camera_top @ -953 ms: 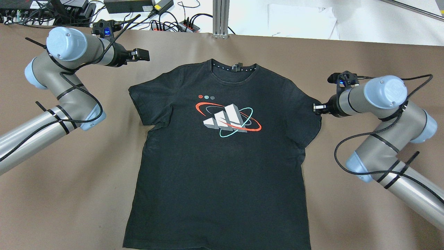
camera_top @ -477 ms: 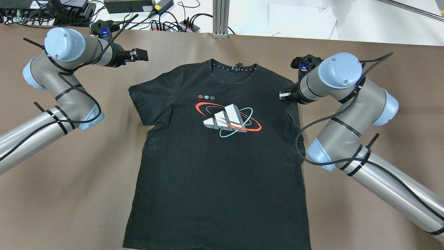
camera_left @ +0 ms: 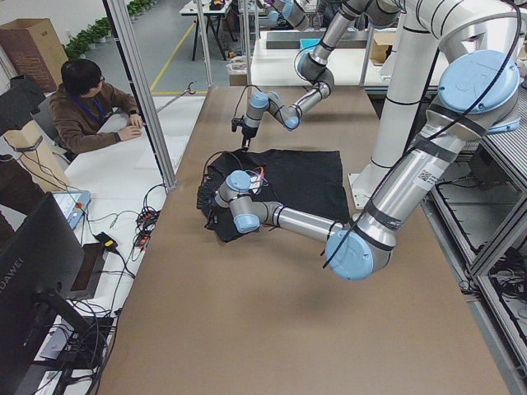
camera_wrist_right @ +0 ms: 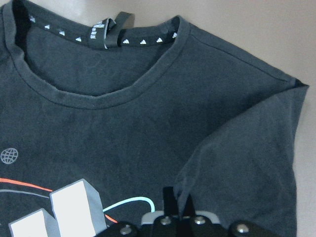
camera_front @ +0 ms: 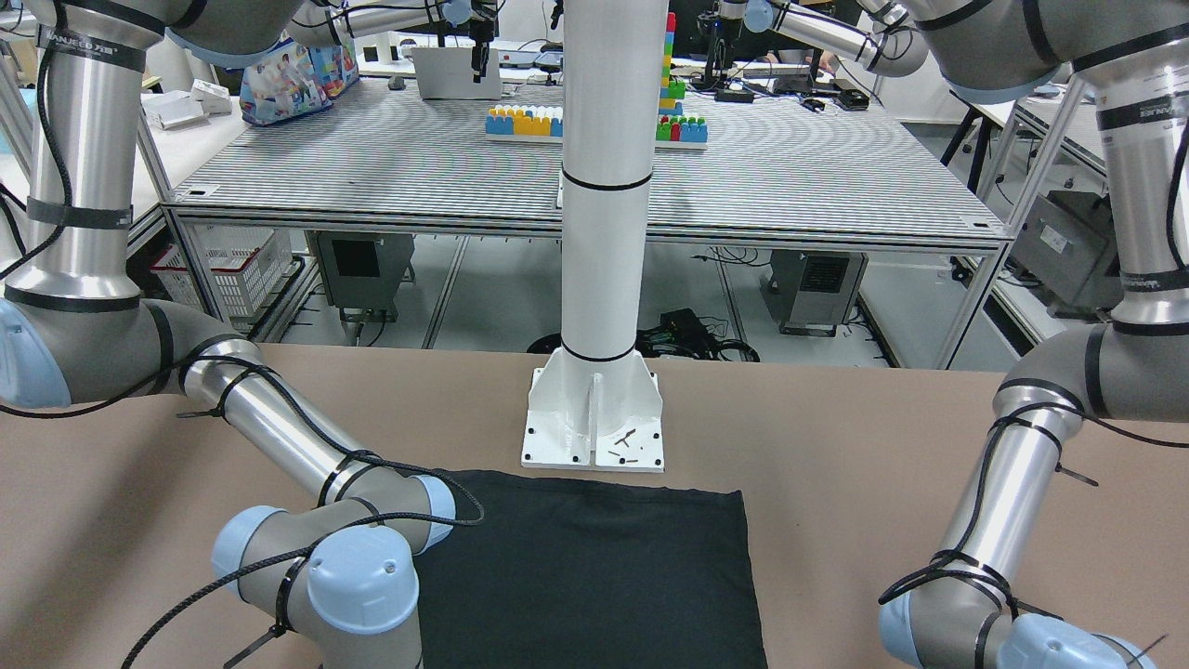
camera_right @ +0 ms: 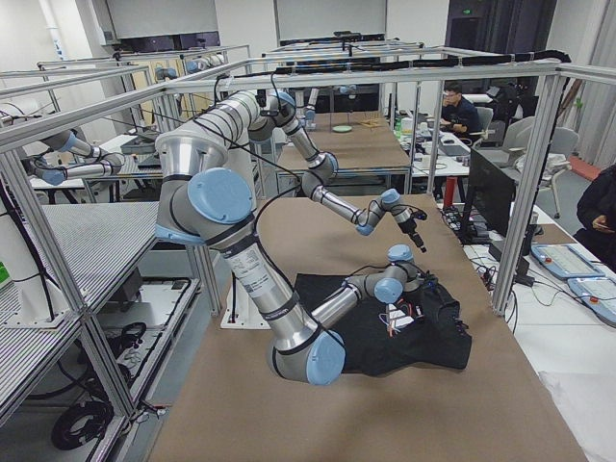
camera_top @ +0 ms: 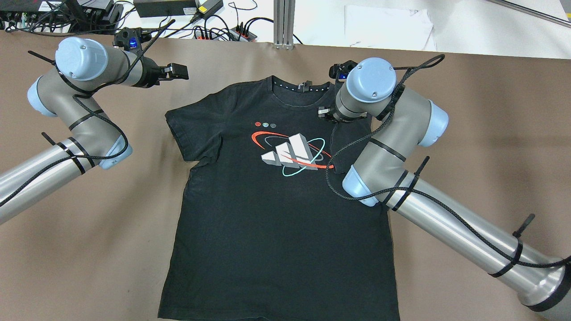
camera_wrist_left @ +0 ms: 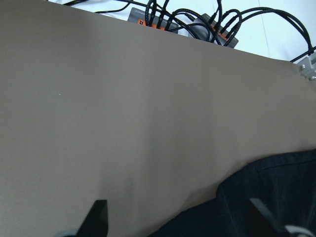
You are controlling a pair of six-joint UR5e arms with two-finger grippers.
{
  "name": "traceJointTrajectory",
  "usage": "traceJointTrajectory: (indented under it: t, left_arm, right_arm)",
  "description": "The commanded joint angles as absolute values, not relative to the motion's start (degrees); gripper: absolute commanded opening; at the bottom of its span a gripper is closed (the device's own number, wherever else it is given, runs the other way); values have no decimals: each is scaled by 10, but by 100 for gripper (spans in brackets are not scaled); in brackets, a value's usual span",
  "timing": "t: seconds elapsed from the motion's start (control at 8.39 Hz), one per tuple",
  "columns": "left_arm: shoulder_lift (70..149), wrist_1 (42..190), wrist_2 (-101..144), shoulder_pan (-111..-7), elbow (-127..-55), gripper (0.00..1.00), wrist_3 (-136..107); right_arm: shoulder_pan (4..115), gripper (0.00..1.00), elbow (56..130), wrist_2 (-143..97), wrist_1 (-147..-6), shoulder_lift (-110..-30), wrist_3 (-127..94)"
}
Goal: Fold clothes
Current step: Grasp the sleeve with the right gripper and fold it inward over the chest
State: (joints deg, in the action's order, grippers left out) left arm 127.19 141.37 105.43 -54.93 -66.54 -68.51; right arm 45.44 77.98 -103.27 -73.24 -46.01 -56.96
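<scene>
Shirt: flat, centre; one sleeve folded over chest.
Right jaws: closed on that sleeve's hem.
Left jaws: open over counter, upper left, near shirt.

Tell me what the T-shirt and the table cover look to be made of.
T-shirt: soft knit fabric, likely cotton, matte black; it creases and folds limply. Table cover: smooth matte brown sheet, perhaps paper or vinyl; the look leaves that open.
</scene>
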Motion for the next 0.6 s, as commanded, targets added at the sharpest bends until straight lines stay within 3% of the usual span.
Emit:
traceJointTrajectory:
  t: [0.0,0.12,0.24,0.48]
  left_arm:
    - [1261,1414,1054,-548,-666,100,-698]
    - [1262,1415,1054,-548,-665,100,-699]
    - [1264,1414,1053,-548,-664,100,-699]
    - [1267,1413,1054,-548,-665,100,-700]
  right_arm:
    - [447,0,748,-1009,-730,-432,-580]
    - [445,68,750,-1008,-726,-432,-580]
    - [442,94,752,-1005,-723,-432,-579]
    - [443,95,758,-1007,-722,-428,-572]
